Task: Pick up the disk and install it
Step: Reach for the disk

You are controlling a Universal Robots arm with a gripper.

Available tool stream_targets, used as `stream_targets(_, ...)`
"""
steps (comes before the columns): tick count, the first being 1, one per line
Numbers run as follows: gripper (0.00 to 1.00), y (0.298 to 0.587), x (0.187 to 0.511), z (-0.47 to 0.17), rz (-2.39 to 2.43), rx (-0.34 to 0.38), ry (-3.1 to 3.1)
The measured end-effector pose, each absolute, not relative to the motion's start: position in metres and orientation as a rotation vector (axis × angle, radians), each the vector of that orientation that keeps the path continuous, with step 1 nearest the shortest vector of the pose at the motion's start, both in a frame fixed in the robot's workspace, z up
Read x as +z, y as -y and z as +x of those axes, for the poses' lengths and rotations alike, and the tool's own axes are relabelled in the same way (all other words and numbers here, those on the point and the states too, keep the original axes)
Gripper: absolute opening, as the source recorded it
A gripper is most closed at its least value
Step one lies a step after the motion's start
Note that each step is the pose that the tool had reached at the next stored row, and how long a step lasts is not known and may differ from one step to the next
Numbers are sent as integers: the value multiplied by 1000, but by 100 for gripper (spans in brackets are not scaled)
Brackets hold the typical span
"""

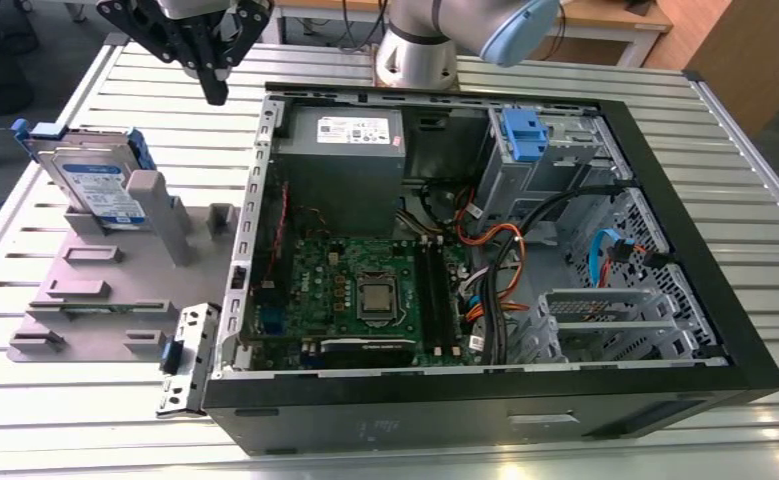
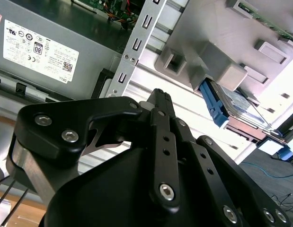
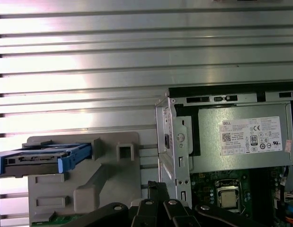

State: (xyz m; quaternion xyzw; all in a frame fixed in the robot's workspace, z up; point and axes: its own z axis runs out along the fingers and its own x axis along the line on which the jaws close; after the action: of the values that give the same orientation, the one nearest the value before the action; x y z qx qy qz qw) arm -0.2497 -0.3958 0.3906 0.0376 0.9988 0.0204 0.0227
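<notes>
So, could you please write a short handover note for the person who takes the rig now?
Gripper: shut, empty, above the table, apart from the disk.
Disk: standing on edge in the grey stand, at the exterior view's left of the open computer case.
Done: nothing yet; disk not picked up.
Left: pick-up and install.

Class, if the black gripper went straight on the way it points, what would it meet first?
Probably the slatted metal table, between the grey plastic fixture and the open black computer case, lies first below the gripper; depth is unclear.
</notes>
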Motion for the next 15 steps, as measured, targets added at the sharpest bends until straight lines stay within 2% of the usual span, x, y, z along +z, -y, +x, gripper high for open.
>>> stream_targets(15, 11, 396, 390, -264, 117, 63, -3093)
